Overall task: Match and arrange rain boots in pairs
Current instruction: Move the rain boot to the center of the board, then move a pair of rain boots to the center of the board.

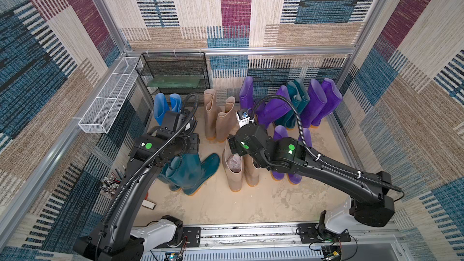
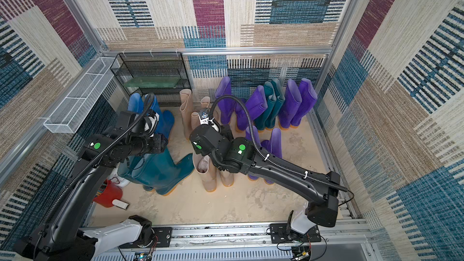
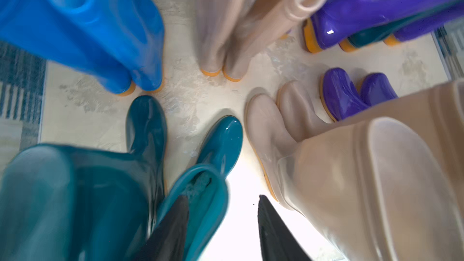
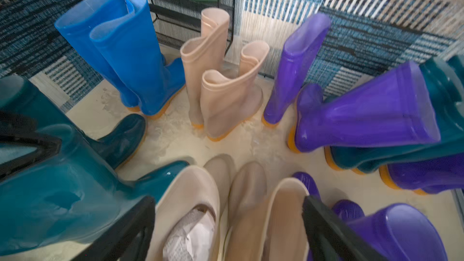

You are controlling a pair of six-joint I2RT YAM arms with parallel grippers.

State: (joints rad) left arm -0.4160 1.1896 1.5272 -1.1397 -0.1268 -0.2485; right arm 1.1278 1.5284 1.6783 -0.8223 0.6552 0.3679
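Note:
Rain boots stand in pairs on the sandy floor: blue, tall beige, dark teal, short beige and short purple. A leaning row of purple and teal boots fills the back right. My left gripper is open and straddles the rim of a teal boot. One of its fingers is inside the shaft, the other stands apart outside. My right gripper is open wide, with the tops of the two short beige boots between its fingers.
A black mesh rack stands at the back left and a white mesh basket hangs on the left wall. A red container and a small white object lie front left. Crumpled paper fills one beige boot.

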